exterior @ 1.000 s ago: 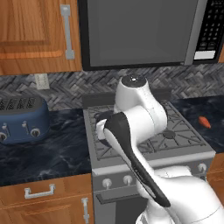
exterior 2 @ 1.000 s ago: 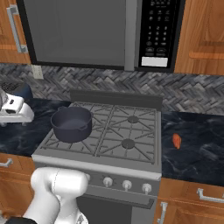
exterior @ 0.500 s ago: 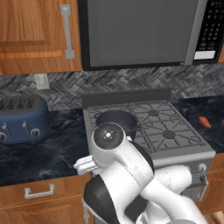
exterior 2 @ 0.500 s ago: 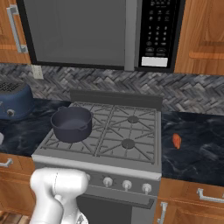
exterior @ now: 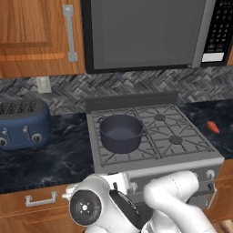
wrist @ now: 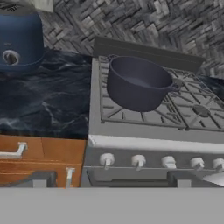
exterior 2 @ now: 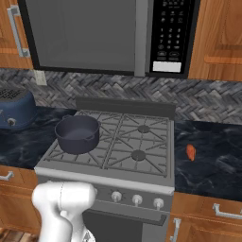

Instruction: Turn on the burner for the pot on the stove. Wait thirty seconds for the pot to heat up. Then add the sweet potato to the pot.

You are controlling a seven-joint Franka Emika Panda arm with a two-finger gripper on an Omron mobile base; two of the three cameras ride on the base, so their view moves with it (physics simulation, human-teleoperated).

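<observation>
The dark blue-grey pot (exterior: 120, 132) (exterior 2: 77, 133) (wrist: 138, 83) sits on the front left grate of the stove (exterior: 182, 136) (exterior 2: 142, 146) (wrist: 144, 131), covering the burner beneath it. The orange sweet potato (exterior: 212, 127) (exterior 2: 190, 151) lies on the dark counter right of the stove. My gripper (wrist: 111, 180) hangs low in front of the stove's front panel, open and holding nothing, its dark fingertips (wrist: 43, 179) spread wide. It faces the row of silver knobs (wrist: 138, 160), with the pot above and beyond them.
A blue toaster (exterior: 22, 125) (exterior 2: 14, 111) (wrist: 19, 39) stands on the counter left of the stove. A microwave (exterior: 145, 32) hangs above the range. Wooden drawers with metal handles (wrist: 13, 153) flank the stove. My white arm (exterior: 136, 205) bends low before the oven.
My arm has swung down from over the stove to low in front of it, uncovering the pot in the left base view. The pot and the sweet potato have not moved.
</observation>
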